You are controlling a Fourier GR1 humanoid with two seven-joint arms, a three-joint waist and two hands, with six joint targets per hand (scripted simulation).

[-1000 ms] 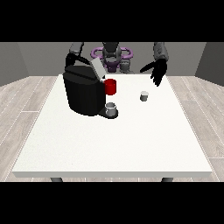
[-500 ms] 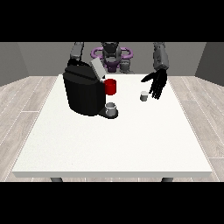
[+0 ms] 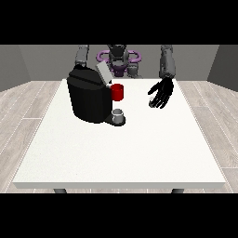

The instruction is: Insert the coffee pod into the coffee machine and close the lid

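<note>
Black coffee machine [image 3: 89, 98] sits at the far left part of the white table [image 3: 121, 148]. Its lid [image 3: 103, 73] is up, tilted back toward the robot. Red part [image 3: 117, 92] on the machine's front right side, a small grey cup [image 3: 119, 114] on the drip base right under it.

Hand at the view's right [image 3: 162, 93] hangs over the table's far right area, well apart from the machine. Fingers spread and pointing down, released, not closed on anything. The coffee pod [image 3: 152, 104] is mostly hidden by that hand: only a small light sliver shows at the fingertips on the machine side, sitting on the table as far as I can tell. Can't say whether the fingers touch it.

The arm at the view's left comes down behind the machine; its hand is hidden by the machine body, so no read on it.

Lid open, pod outside the machine.
</note>
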